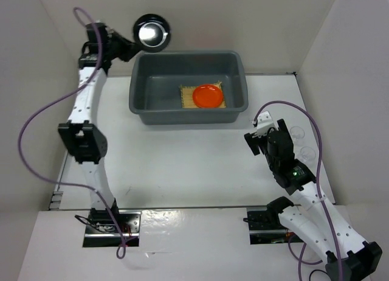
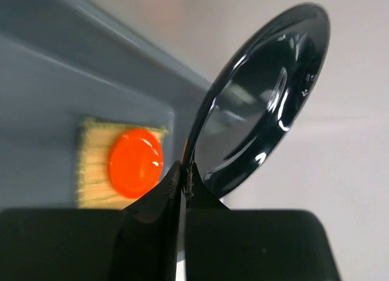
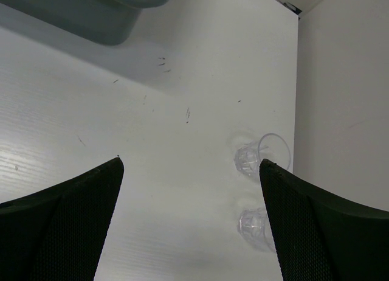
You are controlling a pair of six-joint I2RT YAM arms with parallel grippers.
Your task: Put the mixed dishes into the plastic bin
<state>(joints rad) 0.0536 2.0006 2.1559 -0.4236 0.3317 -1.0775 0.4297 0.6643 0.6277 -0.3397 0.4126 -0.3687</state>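
The blue-grey plastic bin (image 1: 237,71) stands at the back middle of the table. Inside it the tan bamboo mat (image 1: 186,97) lies flat with the orange plate (image 1: 208,96) on it; both show in the left wrist view, mat (image 2: 92,165) and plate (image 2: 135,161). My left gripper (image 1: 129,47) is shut on the rim of the glossy black plate (image 1: 151,32), holding it in the air beyond the bin's far left corner; the plate (image 2: 258,104) stands tilted on edge. My right gripper (image 1: 260,138) is open and empty above the table. Two clear cups (image 3: 262,154) (image 3: 254,223) sit by its right finger.
White walls close in the table at the back, left and right. The right wall (image 3: 340,80) runs just beyond the cups. The bin's near right corner (image 3: 115,19) shows at the top left of the right wrist view.
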